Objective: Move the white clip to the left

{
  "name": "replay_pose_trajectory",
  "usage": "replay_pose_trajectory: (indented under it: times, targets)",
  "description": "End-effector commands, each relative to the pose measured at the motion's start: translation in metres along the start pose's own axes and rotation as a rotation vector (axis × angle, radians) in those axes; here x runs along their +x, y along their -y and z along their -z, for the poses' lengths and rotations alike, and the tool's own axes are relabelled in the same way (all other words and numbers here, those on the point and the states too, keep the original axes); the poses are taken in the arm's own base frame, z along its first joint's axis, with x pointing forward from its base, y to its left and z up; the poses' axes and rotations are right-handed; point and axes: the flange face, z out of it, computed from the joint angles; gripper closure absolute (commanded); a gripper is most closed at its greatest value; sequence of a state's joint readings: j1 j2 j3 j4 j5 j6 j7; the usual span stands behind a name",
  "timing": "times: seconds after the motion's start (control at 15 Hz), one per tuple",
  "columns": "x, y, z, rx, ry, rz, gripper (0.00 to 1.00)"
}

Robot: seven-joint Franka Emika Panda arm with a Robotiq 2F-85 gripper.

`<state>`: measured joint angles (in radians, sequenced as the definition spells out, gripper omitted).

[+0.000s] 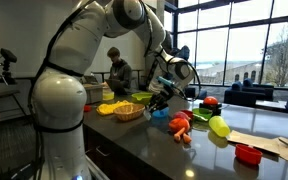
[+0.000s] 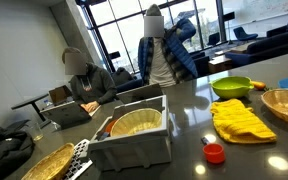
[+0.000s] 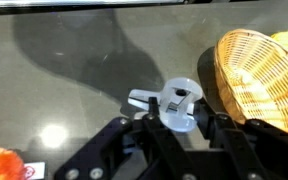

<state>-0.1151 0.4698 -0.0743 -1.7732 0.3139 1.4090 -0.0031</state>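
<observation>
The white clip (image 3: 176, 103) shows against the dark worktop (image 3: 64, 60) at mid-frame in the wrist view, its tab pointing to 9 o'clock. The jaws flank it closely from 5 and 7 o'clock; they pinch it. A wicker basket (image 3: 259, 80) lies just beside it at 3 o'clock.

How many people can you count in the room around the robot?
2: a seated person in a grey hoodie beyond the grey crate, and a standing person in a blue plaid shirt near the counter. More may be hidden.
</observation>
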Motion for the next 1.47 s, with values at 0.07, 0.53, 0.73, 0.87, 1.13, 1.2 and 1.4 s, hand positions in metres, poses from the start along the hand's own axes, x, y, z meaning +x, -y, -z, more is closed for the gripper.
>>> replay_pose_trajectory:
  times: [0.07,0.53,0.73,0.87,1.13,1.2,1.4]
  targets:
    - [0.001,-0.001,0.0,-0.027,0.016,-0.058,0.34]
    - [0.001,0.002,-0.002,-0.042,0.02,-0.1,0.02]
    - [0.0,0.002,-0.002,-0.052,0.013,-0.116,0.0]
    - [-0.002,0.001,0.001,-0.059,0.002,-0.131,0.0]
    - [-0.01,-0.008,0.008,-0.078,-0.07,-0.229,0.0]
    - [-0.016,-0.008,0.011,-0.094,-0.117,-0.27,0.0]
    - [-0.039,-0.014,0.023,-0.127,-0.225,-0.364,0.0]
